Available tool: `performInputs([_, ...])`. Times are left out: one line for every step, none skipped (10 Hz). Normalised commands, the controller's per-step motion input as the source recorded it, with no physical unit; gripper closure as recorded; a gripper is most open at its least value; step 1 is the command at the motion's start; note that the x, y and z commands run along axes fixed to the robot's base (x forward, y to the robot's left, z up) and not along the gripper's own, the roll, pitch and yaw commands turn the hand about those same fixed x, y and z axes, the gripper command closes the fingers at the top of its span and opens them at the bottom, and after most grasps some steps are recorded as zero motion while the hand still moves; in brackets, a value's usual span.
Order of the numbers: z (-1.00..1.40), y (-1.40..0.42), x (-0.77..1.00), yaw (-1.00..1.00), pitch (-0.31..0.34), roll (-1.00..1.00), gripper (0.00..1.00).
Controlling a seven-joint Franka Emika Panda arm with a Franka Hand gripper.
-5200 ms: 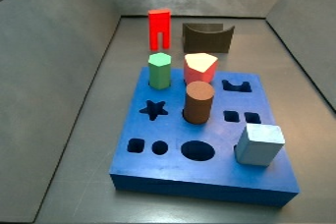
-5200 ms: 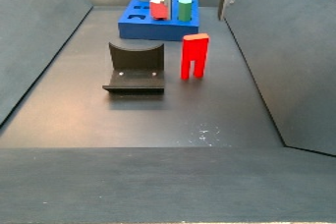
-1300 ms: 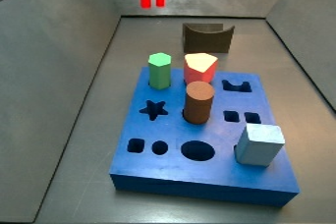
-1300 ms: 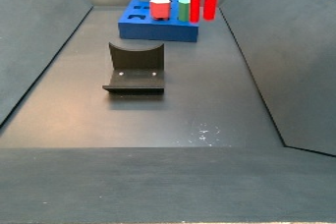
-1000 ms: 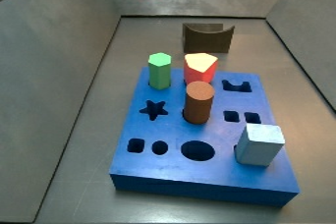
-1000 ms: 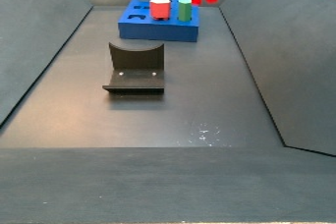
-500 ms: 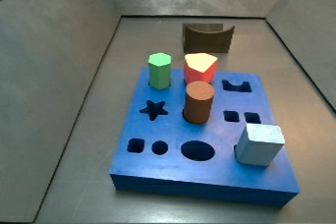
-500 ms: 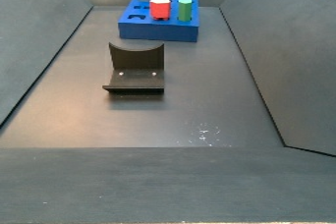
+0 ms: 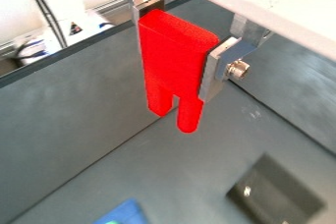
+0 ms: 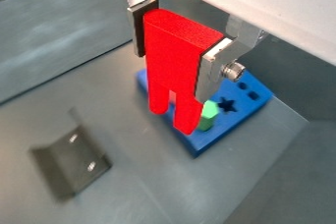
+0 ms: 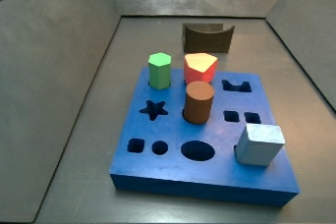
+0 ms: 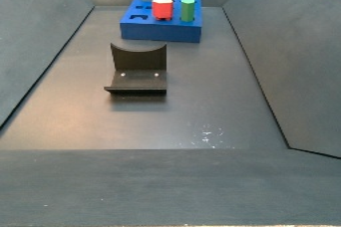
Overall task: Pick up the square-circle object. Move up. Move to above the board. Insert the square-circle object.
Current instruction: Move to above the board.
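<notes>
The square-circle object (image 10: 178, 66) is seen pinched in the gripper (image 10: 179, 43), high above the floor and out of both side views; a level carry is needed, legs down, toward the board (image 11: 203, 130).

Dark grey floor (image 12: 200, 102) with the blue board (image 11: 197, 144) and the fixture (image 12: 138, 68), gripper (image 10: 178, 46) high above.
</notes>
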Motion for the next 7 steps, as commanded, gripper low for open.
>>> performInputs([0.05, -1.00, 0.11, -0.41, 0.095, 0.09, 1.00])
performInputs([0.05, -1.00, 0.13, -0.19, 0.109, 0.03, 1.00])
performInputs([0.05, -1.00, 0.15, -0.07, 0.122, 0.02, 1.00])
performInputs([0.06, -1.00, 0.17, -0.03, 0.133, 0.01, 1.00])
performInputs([0.07, -1.00, 0.20, 0.00, 0.141, 0.01, 1.00])
performInputs([0.05, -0.72, 0.17, 0.00, 0.145, 0.02, 1.00])
performInputs([0.05, -0.53, 0.15, -0.01, 0.143, 0.04, 1.00])
